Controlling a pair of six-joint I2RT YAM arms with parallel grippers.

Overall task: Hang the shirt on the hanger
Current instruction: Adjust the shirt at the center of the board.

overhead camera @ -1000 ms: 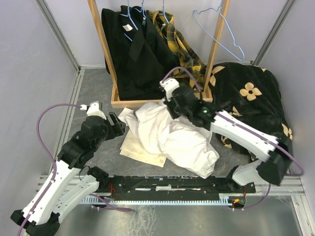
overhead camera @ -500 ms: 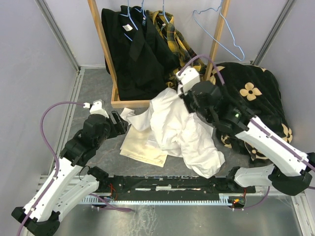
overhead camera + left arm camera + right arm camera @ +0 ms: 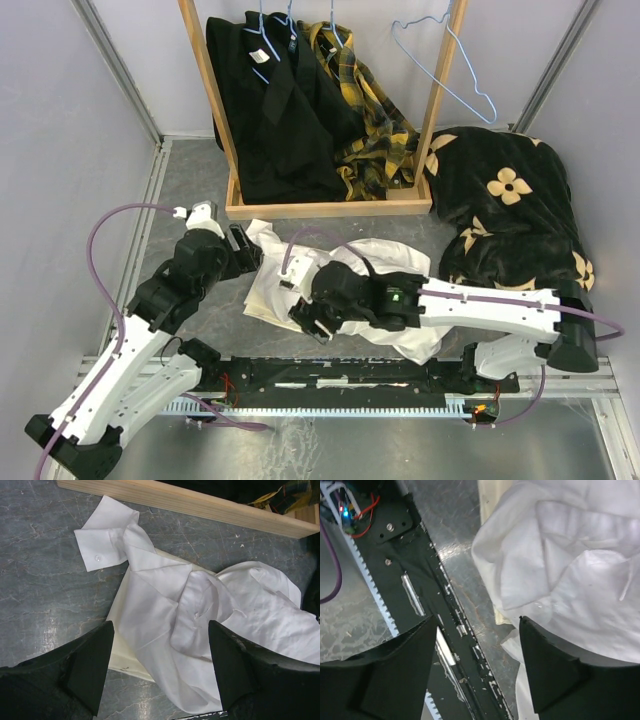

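Your left gripper (image 3: 160,680) is spread wide with nothing between its fingers, and it hangs above the table (image 3: 45,590) over the left end of the shirt (image 3: 200,615). From its own camera you see a buttoned cuff lying flat on the grey surface just short of the wooden rack base (image 3: 190,502), and the rest of the white cloth is crumpled off to the right. Your right gripper (image 3: 475,665) is also wide open and holds nothing. It hovers at the near edge of the shirt (image 3: 560,555), half over the cloth and half over the black rail (image 3: 420,590) that carries the arm bases. From above, the left gripper (image 3: 240,250) sits beside the cuff, while the right gripper (image 3: 305,318) reaches across low from the right, its arm lying over the middle of the shirt (image 3: 415,340). The shirt lies in a heap on the table in front of the rack, partly on top of a cream folded cloth (image 3: 262,300). The hanger (image 3: 452,72) is bare, well apart from the shirt, hooked up by the rack's right post. Black garments (image 3: 270,100) and a plaid one (image 3: 370,110) hang inside the rack, and a black flowered cloth (image 3: 510,200) lies to the right.
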